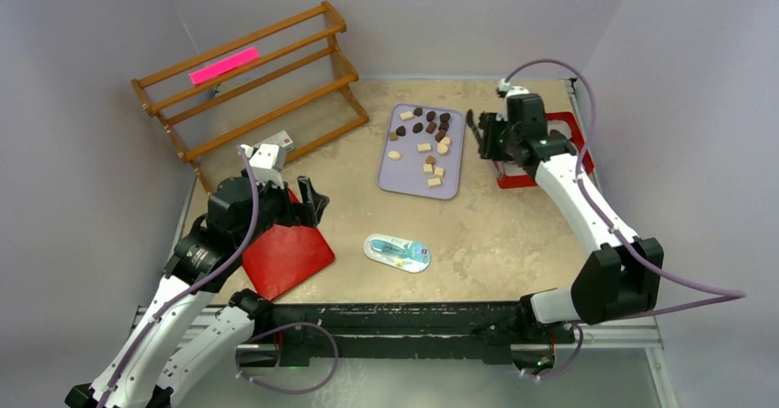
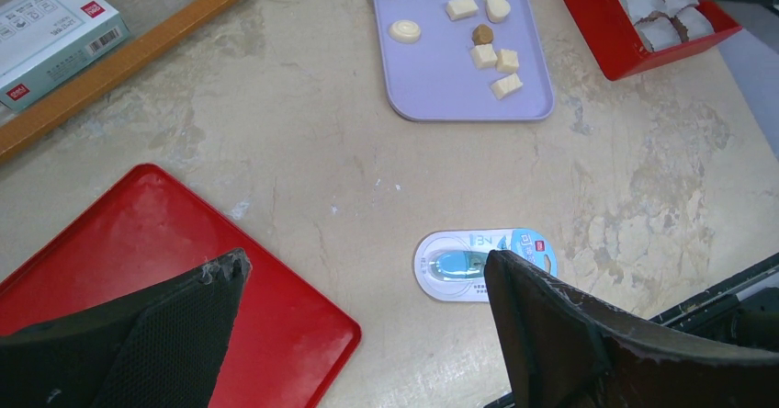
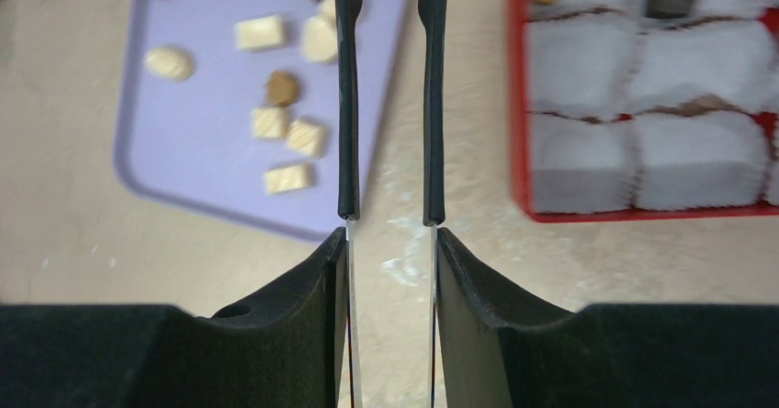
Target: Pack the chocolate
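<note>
Right gripper (image 3: pixel 390 252) is pinching a pair of tweezers (image 3: pixel 347 105), squeezed part way so the two blades run close and parallel with a narrow gap. Their tips run off the top of the right wrist view, so I can't tell if there's a piece in them. My guess on the tweezers: the pieces are tiny and the robot's own fingers are way too chunky to drop one into a cup without wrecking its neighbours.

Nearly all of the chocolate (image 1: pixel 424 141) is loose on the lavender tray (image 1: pixel 404 174) in the middle of the table (image 1: pixel 514 233), dark ones mostly at the far end, pale ones nearer. The red box (image 3: pixel 514 105) sits just right of the tray, lined with white paper cups (image 3: pixel 698 146); a dark piece and a tan one show in the far cups, the rest look empty, so I'd say packing has barely started. The blades hang over the bare strip between tray and box, which makes sense since box and tray being neighbours keeps every trip short.

Left gripper (image 2: pixel 366 261) is spread wide with nothing in it, hovering above the red lid (image 1: pixel 285 256) at the near left; probably parked there for closing the box later. Blue-and-white packet (image 1: pixel 397 252) lies near the front, untouched.
</note>
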You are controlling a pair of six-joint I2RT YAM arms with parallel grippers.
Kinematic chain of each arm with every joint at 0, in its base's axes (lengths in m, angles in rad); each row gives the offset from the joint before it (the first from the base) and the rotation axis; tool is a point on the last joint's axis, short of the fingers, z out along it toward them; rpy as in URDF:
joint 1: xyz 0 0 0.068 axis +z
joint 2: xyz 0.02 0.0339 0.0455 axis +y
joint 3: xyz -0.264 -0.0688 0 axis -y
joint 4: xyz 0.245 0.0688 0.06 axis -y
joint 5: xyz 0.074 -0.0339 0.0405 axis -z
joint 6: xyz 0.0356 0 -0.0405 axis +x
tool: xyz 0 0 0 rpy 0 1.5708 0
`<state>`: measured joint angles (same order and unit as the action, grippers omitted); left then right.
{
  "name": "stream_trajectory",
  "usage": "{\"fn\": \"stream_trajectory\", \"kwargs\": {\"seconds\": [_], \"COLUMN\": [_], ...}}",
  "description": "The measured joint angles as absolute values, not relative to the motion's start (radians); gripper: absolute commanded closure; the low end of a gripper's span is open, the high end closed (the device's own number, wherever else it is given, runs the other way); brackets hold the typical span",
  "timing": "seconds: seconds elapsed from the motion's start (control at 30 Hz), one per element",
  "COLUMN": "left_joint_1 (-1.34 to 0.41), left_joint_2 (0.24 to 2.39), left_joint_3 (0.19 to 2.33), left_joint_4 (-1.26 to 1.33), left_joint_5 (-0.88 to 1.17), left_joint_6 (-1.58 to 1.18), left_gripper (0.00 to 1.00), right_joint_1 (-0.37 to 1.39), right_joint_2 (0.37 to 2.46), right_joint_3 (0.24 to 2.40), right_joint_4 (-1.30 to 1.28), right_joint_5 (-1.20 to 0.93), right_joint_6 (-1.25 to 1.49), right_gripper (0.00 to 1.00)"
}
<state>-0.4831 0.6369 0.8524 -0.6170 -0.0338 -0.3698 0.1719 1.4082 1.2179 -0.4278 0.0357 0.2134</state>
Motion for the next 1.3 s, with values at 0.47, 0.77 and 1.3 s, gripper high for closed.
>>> {"fn": "stream_trajectory", "kwargs": {"seconds": [0.47,0.77,1.3], "left_joint_1": [-0.483,-0.483,-0.483], "left_joint_2": [0.64,0.64,0.641], "left_joint_3": [0.852,0.852,0.852], "left_joint_4": [-0.617,-0.617,-0.617], "left_joint_5": [-0.034,-0.034,-0.034], "left_joint_6": [-0.37,-0.37,-0.37], "left_gripper": [0.0,0.0,0.0], "right_joint_1": [0.479,0.516,0.546], "right_joint_2": [1.422,1.452,1.547], "right_joint_3": [1.121,1.103,1.117], "right_joint_4": [-0.512,-0.54,-0.553], "right_joint_5": [0.122,0.141,0.138], "right_joint_6": [0.22,0.197,0.167], "right_gripper": [0.57,0.55,0.55]}}
